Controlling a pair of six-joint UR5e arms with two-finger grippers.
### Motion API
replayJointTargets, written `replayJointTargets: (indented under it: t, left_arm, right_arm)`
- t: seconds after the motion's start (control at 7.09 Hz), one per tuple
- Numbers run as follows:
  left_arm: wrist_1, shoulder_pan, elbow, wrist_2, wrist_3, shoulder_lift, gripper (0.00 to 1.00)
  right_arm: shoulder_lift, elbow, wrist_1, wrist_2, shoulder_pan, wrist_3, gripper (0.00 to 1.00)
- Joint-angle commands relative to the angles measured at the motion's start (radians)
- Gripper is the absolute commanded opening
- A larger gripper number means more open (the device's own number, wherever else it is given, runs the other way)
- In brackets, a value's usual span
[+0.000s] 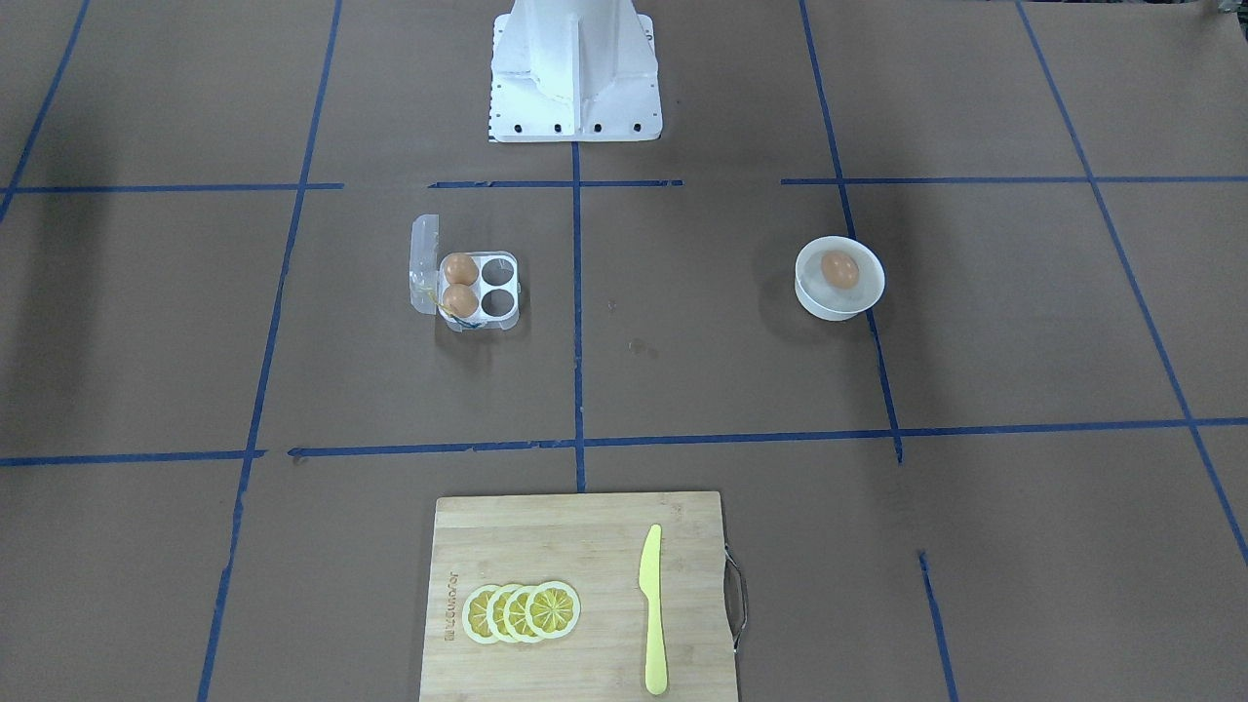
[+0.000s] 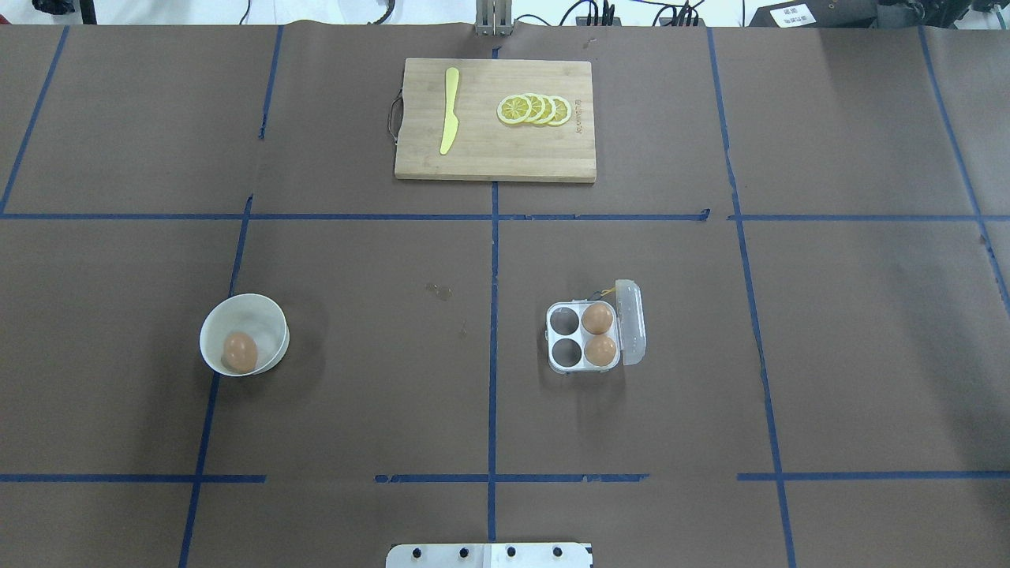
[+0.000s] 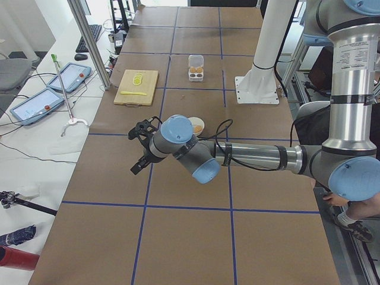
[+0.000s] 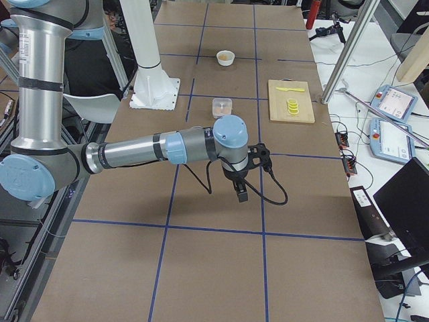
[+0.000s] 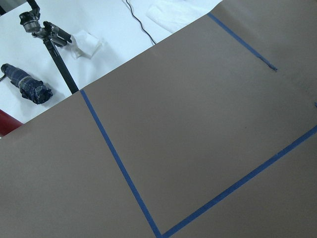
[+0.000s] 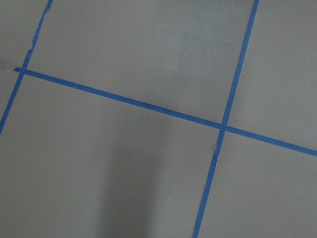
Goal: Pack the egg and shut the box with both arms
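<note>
The egg (image 1: 839, 269) (image 2: 240, 352) lies in a round white bowl (image 1: 829, 307) (image 2: 264, 315) on the robot's left side. The clear box (image 1: 499, 289) (image 2: 564, 341) sits right of centre with its lid (image 2: 631, 322) standing open; two look-alike eggs fill the cups beside the hinge and the two other cups are empty. The left gripper (image 3: 138, 148) and the right gripper (image 4: 241, 191) show only in the side views, each hovering far from the egg and the box, toward its own end of the table. I cannot tell whether either is open or shut. The wrist views show only brown paper and blue tape, save for some things beyond the table's edge in the left one.
A bamboo cutting board (image 1: 546, 546) (image 2: 489, 158) at the table's far edge carries a yellow knife (image 1: 653, 604) and several lemon slices (image 1: 522, 611). The white base pedestal (image 1: 575, 78) stands at the robot's side. Tablets and cables lie beyond the table in the side views.
</note>
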Motion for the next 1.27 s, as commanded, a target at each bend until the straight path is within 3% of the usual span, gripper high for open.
replayJointTargets:
  t: [0.0,0.28,0.56,0.85,1.13]
  left_arm:
    - [-0.002,0.131,-0.146,0.111,-0.249,0.068,1.0]
    - [0.0,0.337,-0.245,0.229,-0.546,0.085,0.99]
    - [0.005,0.567,-0.308,0.368,-0.89,0.082,0.79]
    - [0.009,0.769,-0.331,0.526,-1.122,0.076,0.73]
    - [0.151,0.896,-0.328,0.655,-1.294,-0.005,0.59]
  right_arm:
    - [-0.004,-0.001,0.003,0.001,0.0,0.001,1.0]
    - [-0.006,-0.001,0.003,0.001,0.0,0.001,1.0]
    - [-0.012,-0.001,0.005,-0.001,0.0,-0.001,1.0]
    - [-0.015,-0.001,0.005,-0.001,0.0,-0.001,1.0]
    - [-0.021,-0.001,0.005,-0.001,0.002,-0.001,1.0]
